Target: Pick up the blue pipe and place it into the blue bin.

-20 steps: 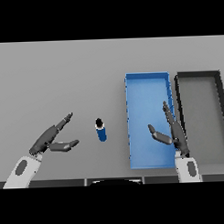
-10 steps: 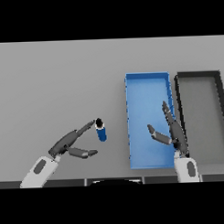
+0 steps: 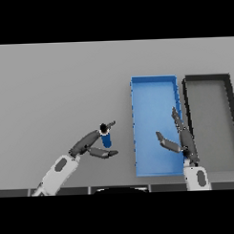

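Note:
The blue pipe point(image 3: 107, 139) stands on end on the grey table, left of the blue bin point(image 3: 152, 105). My left hand point(image 3: 87, 145) comes in from the lower left and is open. Its straight fingers point(image 3: 94, 136) reach the pipe's dark top end, and the thumb point(image 3: 104, 153) points along the table just below the pipe. The pipe sits between fingers and thumb. My right hand point(image 3: 183, 139) is open with straight fingers, held over the blue bin, and holds nothing.
A black bin point(image 3: 207, 78) stands directly right of the blue bin. The grey table stretches wide behind and to the left of the pipe.
My left hand has moved right across the table up to the pipe, so its fingers now reach the pipe's top. The pipe and the right hand have not moved.

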Robot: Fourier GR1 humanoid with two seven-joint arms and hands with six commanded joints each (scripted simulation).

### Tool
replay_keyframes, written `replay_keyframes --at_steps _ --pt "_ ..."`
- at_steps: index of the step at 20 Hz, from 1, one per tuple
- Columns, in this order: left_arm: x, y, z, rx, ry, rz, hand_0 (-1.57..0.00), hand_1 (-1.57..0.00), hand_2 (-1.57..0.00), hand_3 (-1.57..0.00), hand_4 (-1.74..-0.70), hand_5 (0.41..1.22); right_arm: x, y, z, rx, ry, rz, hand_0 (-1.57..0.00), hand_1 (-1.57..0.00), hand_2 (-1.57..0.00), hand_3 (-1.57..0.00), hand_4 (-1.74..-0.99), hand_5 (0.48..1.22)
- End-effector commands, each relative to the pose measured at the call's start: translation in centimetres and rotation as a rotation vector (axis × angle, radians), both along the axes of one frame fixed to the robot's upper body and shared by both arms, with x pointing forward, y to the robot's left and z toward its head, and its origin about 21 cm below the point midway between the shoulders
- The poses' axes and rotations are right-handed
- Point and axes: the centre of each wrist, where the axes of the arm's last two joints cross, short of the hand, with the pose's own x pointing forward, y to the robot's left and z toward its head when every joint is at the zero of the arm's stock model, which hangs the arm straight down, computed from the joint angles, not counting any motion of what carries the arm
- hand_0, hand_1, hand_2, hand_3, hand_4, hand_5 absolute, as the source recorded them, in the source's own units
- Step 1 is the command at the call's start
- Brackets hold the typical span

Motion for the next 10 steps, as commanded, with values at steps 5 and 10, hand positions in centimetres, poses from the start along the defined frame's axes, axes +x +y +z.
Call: replay_keyframes --at_steps 5,10 --pt "0.9 -1.7 -0.8 -0.146 0.039 0.009 -0.02 -0.16 -0.29 -0.26 -1.21 0.607 -0.2 -0.1 0.0 0.003 -0.011 0.006 0.00 0.00 0.00 0.00 -1.261 0.600" --pt "0.2 -3.1 -1.5 -0.223 0.065 0.049 -0.99 -1.07 -1.12 -1.10 -1.53 1.020 -0.1 0.0 0.0 0.009 -0.019 0.007 0.00 0.00 0.00 0.00 -1.262 0.611"
